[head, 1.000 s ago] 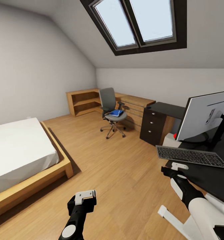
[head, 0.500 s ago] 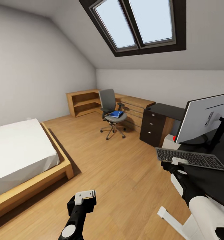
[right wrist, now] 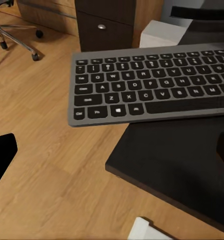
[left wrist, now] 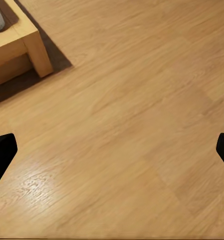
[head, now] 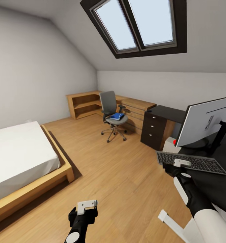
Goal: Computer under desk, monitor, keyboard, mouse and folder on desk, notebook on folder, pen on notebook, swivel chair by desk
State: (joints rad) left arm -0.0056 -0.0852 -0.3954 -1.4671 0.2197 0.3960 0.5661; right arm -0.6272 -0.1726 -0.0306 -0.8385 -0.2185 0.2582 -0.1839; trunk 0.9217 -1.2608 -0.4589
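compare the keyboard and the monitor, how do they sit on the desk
The keyboard lies flat, while the monitor stands upright on a black stand. The keyboard's near end juts past the desk edge over the floor, seen clearly in the right wrist view; the monitor's stand rests fully on the top. The keyboard shows dark keys facing up; the monitor shows its silver-grey back. Both sit on the black desktop, close together.

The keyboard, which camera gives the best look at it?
The right wrist view: the keyboard sits close, keys legible, one end overhanging the desk edge. The head view shows it small and slanted, beside the monitor.
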